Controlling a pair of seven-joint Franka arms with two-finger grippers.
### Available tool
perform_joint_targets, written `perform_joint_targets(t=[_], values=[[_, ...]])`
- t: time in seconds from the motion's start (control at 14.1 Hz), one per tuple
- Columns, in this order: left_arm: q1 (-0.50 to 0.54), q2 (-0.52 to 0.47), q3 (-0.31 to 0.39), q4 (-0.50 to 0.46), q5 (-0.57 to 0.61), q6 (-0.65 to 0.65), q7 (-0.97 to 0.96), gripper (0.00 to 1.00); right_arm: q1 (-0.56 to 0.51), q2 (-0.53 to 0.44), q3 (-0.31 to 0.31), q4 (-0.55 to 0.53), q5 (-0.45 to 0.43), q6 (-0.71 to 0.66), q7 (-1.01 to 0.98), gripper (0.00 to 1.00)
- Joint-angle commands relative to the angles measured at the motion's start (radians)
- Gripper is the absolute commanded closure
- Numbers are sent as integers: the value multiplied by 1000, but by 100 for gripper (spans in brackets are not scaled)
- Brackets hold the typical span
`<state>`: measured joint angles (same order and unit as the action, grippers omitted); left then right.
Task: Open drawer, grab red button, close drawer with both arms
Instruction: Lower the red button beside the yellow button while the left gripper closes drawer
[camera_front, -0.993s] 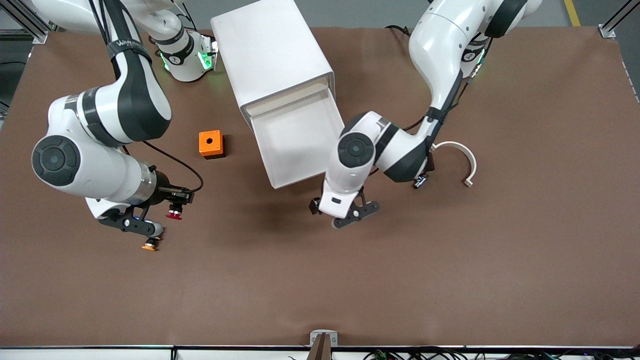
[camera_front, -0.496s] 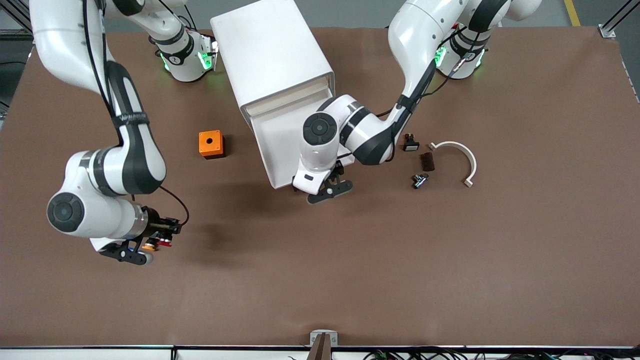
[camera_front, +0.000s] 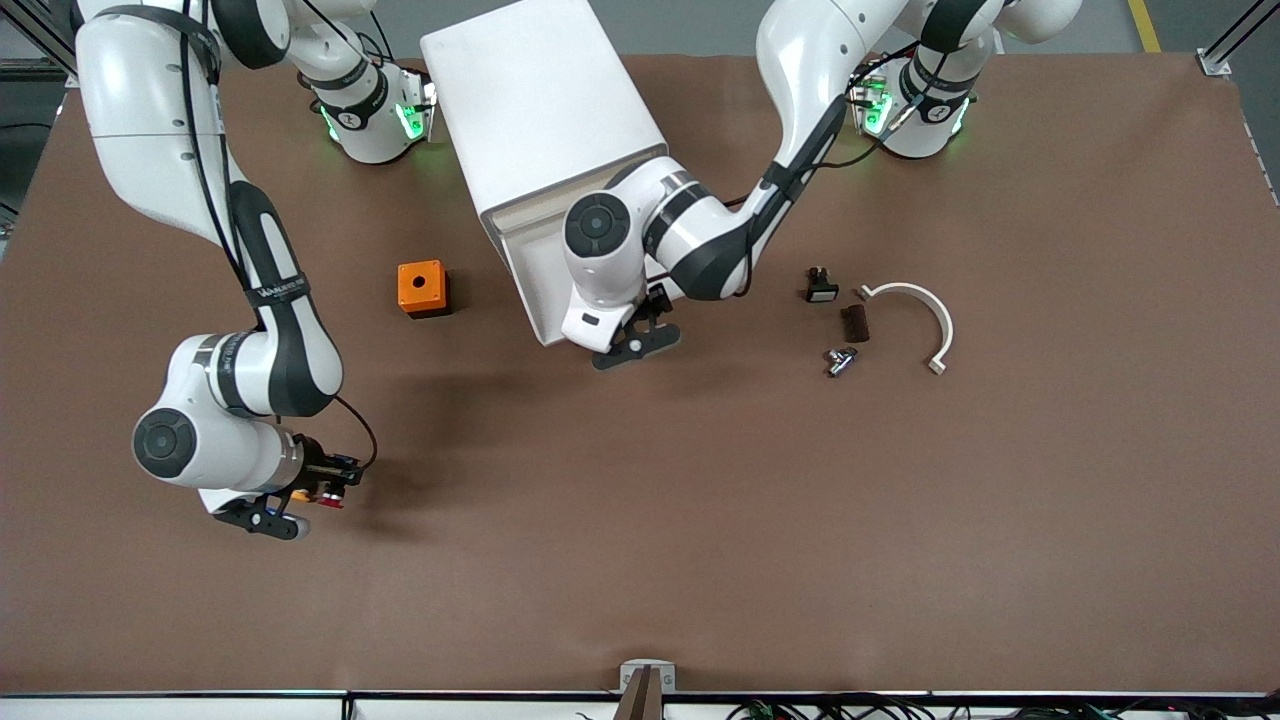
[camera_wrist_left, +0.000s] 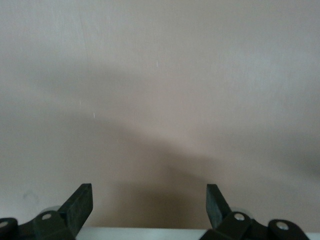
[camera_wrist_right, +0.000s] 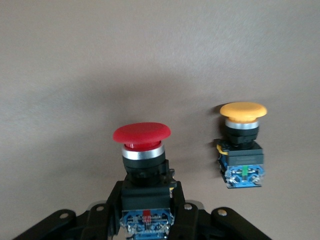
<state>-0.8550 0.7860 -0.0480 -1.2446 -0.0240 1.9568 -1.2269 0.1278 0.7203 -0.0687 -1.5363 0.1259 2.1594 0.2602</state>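
The white cabinet has its lowest drawer partly out. My left gripper is open at the drawer's cream front; in the left wrist view a white strip of that front lies between its fingers. My right gripper is shut on the red-capped button, low over the table at the right arm's end. In the right wrist view the gripper clamps the button's black body, red cap pointing away. The orange-capped button stands on the table close beside it and also shows in the front view.
An orange box with a hole sits beside the drawer toward the right arm's end. Toward the left arm's end lie small black parts, a metal piece and a white curved piece.
The left gripper has moved toward the cabinet and the drawer has slid farther in. The right gripper has carried the red-capped button nearer the front camera, beside the orange-capped button.
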Motion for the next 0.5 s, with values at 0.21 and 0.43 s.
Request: perform_joint_targets(t=[0.21, 0.43], values=[[-4, -31, -41, -38, -79, -12, -39, 0, 1, 30, 10, -35, 17, 94, -18, 97], [-7, -30, -49, -39, -142, -18, -46, 0, 6, 51, 12, -41, 15, 119, -18, 96]])
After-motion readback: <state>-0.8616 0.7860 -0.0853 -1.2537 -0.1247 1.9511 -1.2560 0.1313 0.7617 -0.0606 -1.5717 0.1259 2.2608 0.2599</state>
